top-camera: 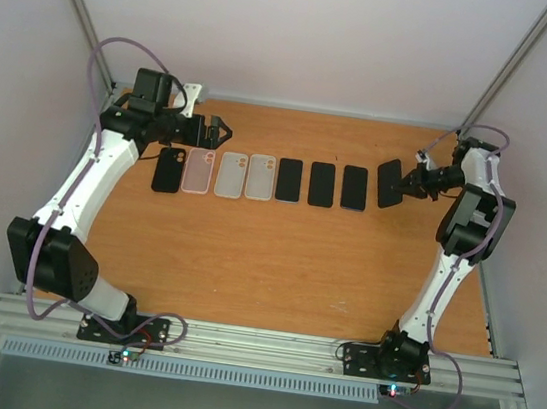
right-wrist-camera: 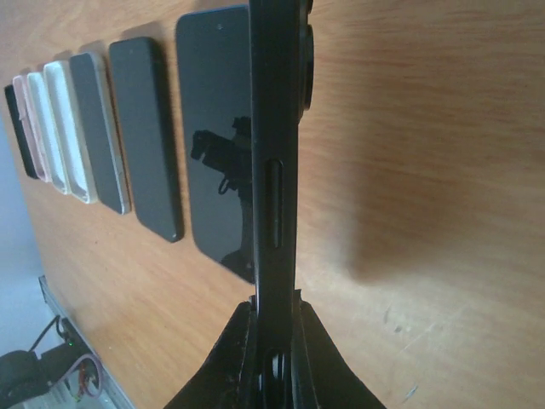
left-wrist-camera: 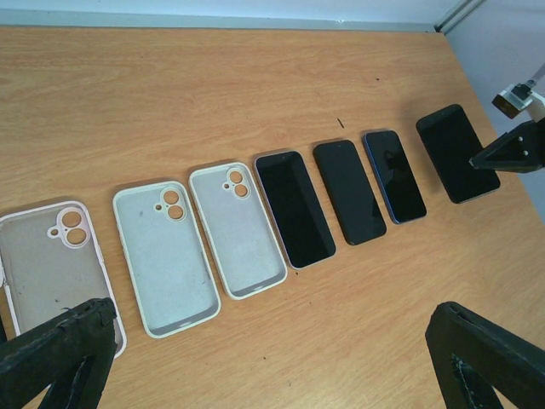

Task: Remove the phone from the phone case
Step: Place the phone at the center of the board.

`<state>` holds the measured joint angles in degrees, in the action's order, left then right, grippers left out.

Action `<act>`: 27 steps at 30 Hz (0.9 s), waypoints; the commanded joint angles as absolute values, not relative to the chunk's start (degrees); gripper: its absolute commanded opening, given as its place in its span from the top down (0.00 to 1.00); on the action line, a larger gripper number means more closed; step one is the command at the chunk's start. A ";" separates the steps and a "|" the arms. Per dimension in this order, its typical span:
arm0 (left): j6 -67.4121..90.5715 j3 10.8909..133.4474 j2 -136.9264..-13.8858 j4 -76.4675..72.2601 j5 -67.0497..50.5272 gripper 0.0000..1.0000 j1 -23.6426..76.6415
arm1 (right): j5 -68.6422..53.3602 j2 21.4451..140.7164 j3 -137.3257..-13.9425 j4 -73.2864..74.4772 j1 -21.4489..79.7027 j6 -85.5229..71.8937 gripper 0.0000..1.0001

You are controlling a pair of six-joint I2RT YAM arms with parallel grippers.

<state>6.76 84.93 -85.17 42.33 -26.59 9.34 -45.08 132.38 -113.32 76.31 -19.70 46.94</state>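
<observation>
phone [top-camera: 390, 183] held beside 3 phones [top-camera: 322, 184]

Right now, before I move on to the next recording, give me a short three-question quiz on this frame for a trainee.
1. True or false: the left gripper is shut on a white case.
2. How many pale empty plastic phone cases lie in the row on the brown wooden table? A one; B three; C six.
3. Fill in: the right gripper grips a ____, held tilted beyond the row's right end.
Key: 1 false, its jaws stand wide open and hold nothing. 2 B, one translucent pink case and two white ones. 3 flat black phone.
</observation>
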 commanded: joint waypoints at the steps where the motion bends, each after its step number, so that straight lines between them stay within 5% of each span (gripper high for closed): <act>1: 5.89 84.65 -85.22 40.86 -27.29 0.01 9.23 | -45.52 134.97 -118.28 77.32 -19.60 47.98 0.98; 27: 6.14 85.25 -86.98 40.30 -29.75 0.01 9.23 | -49.27 138.42 -115.14 78.16 -19.58 48.13 0.97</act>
<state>6.79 84.93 -86.21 42.22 -28.71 9.34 -49.23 140.84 -117.30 77.76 -19.66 47.66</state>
